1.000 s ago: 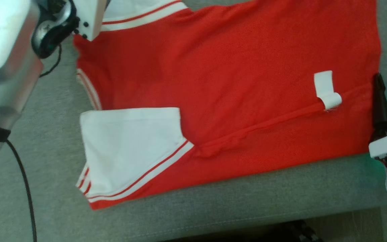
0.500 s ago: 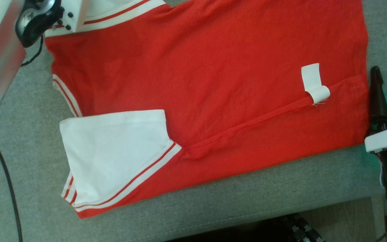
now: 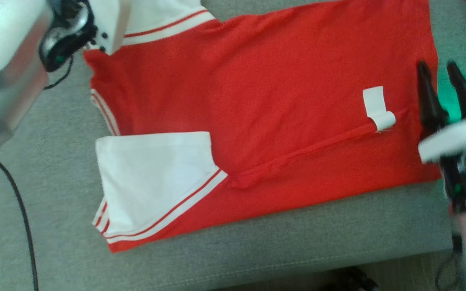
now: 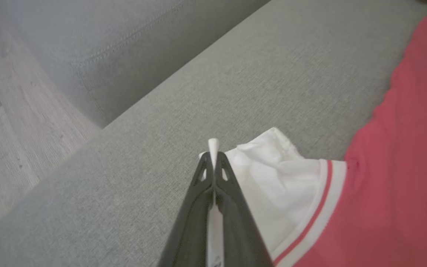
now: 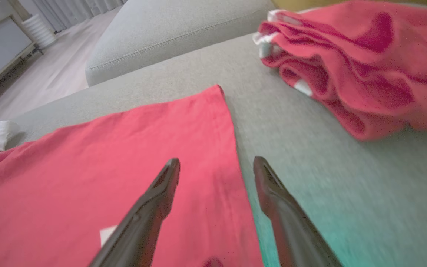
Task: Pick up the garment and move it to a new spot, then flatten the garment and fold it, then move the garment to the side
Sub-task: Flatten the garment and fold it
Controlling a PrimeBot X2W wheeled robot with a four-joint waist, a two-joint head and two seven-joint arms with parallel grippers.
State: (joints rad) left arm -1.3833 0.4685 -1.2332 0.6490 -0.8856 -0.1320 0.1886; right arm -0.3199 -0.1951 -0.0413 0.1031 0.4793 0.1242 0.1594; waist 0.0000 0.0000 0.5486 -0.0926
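A grey woven upholstered cushion [image 3: 257, 242] spreads across the head view, its front edge running along the bottom of the frame, and pale wood-plank flooring [image 4: 13, 129] shows at the left of the left wrist view. Spread flat on the cushion is the red knit garment with white sleeves and red-striped white trim [image 3: 257, 93], which takes up most of the upper and middle frame; its hem lies towards the right and its sleeves towards the left. A pale silver forearm [image 3: 2, 60] of the left arm slants through the upper left corner. In the upper right of the right wrist view a second, crumpled red garment [image 5: 347, 63] lies heaped on the cushion, apart from the flat one. The nearer white sleeve [image 3: 152, 178] is folded over the red body at lower left. At the right edge the right gripper [image 3: 436, 66] has its two dark fingers spread wide apart with nothing between them, one over the red hem and the other over grey fabric; whether they touch the cloth cannot be told. The left gripper [image 4: 212, 155] is pressed together on the edge of the farther white sleeve, a sliver of white cloth poking out past its tips. A small white label [image 3: 376, 107] sits near the hem.
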